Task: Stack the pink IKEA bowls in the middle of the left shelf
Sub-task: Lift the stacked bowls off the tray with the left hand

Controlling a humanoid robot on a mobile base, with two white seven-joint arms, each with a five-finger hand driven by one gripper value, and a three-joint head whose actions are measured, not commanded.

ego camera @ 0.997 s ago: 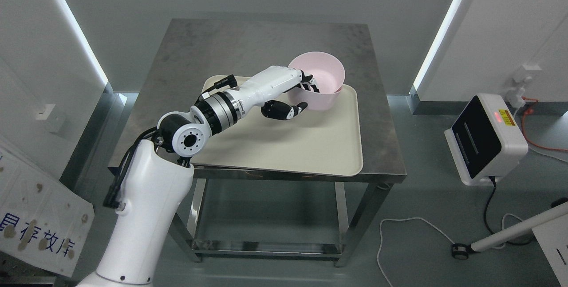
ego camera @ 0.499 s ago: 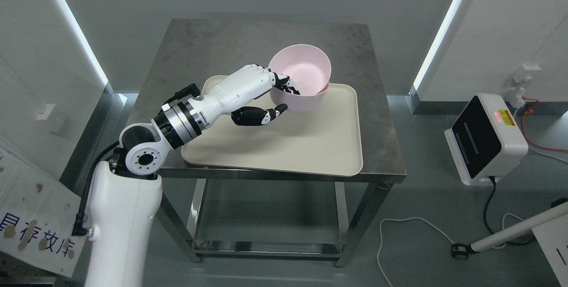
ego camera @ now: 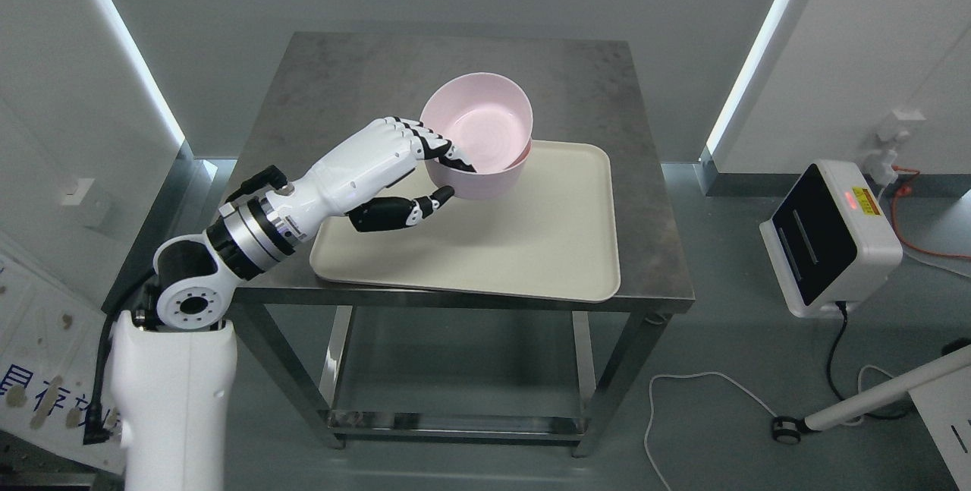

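The fingers of the left hand are closed on the near-left rim of the pink bowls: the four fingers hook over the rim into the inside, and the dark thumb reaches up against the outer wall from below. The pink bowls appear to be a nested pair, with a second rim showing just under the upper one on the side away from the hand. The pair is tilted, its opening turned up and toward the camera, and is held over the middle of the far side of the cream tray; whether its base touches the tray cannot be told. The tray lies flat on the steel surface, its near edge close to the near edge of that surface. The left arm comes in from the lower left, crossing the tray's left edge. To the right of the tray, well apart and down on the floor, stands a white device with a dark face and a red light, with a white cable trailing nearby.
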